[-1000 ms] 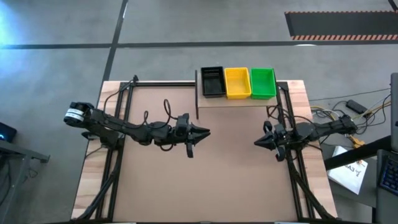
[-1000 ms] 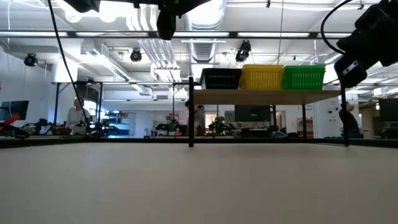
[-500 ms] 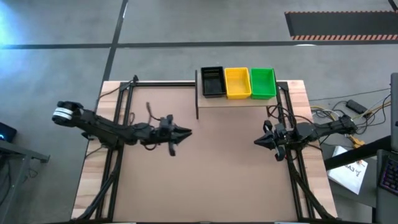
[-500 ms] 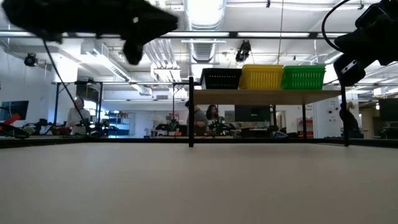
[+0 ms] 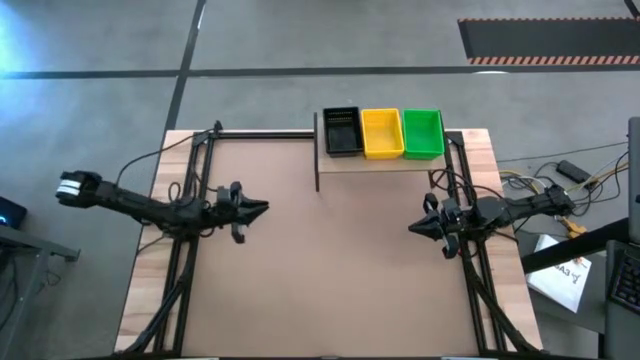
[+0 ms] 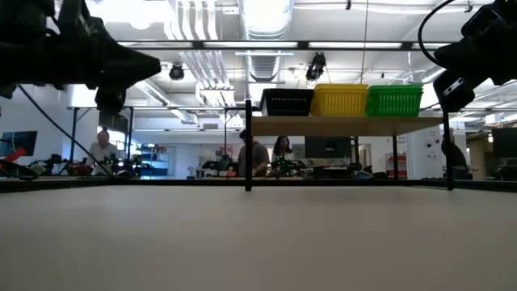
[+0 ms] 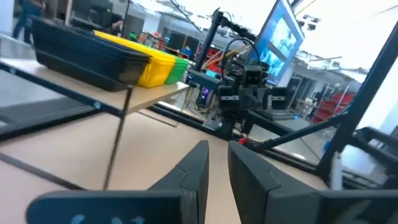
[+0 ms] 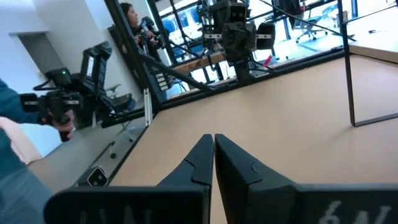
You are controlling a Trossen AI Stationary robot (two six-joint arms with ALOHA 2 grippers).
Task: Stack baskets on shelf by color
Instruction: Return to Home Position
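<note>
Three baskets stand side by side on their bases on the shelf (image 5: pixel 400 161) at the table's far edge: black (image 5: pixel 342 131), yellow (image 5: pixel 381 133), green (image 5: pixel 423 133). The low view shows the same row, black (image 6: pixel 287 102), yellow (image 6: pixel 339 100) and green (image 6: pixel 394 100), on the shelf board (image 6: pixel 347 124). My left gripper (image 5: pixel 264 207) hovers over the table's left part, far from the shelf, empty, its fingers (image 7: pixel 199 165) a narrow gap apart. My right gripper (image 5: pixel 411 229) hovers near the right edge, shut and empty (image 8: pixel 213 138).
Dark frame rails (image 5: pixel 185 230) run along the table's left and right sides. The shelf's thin dark upright (image 5: pixel 317 160) stands at its left end. Cables and papers (image 5: pixel 565 270) lie off the right side. People (image 6: pixel 254 153) move in the room beyond. The brown tabletop (image 5: pixel 330 280) stretches between the arms.
My left arm has drawn back from the table's middle toward the left edge, and in the low view it has also come lower. The baskets have stayed in place on the shelf.
</note>
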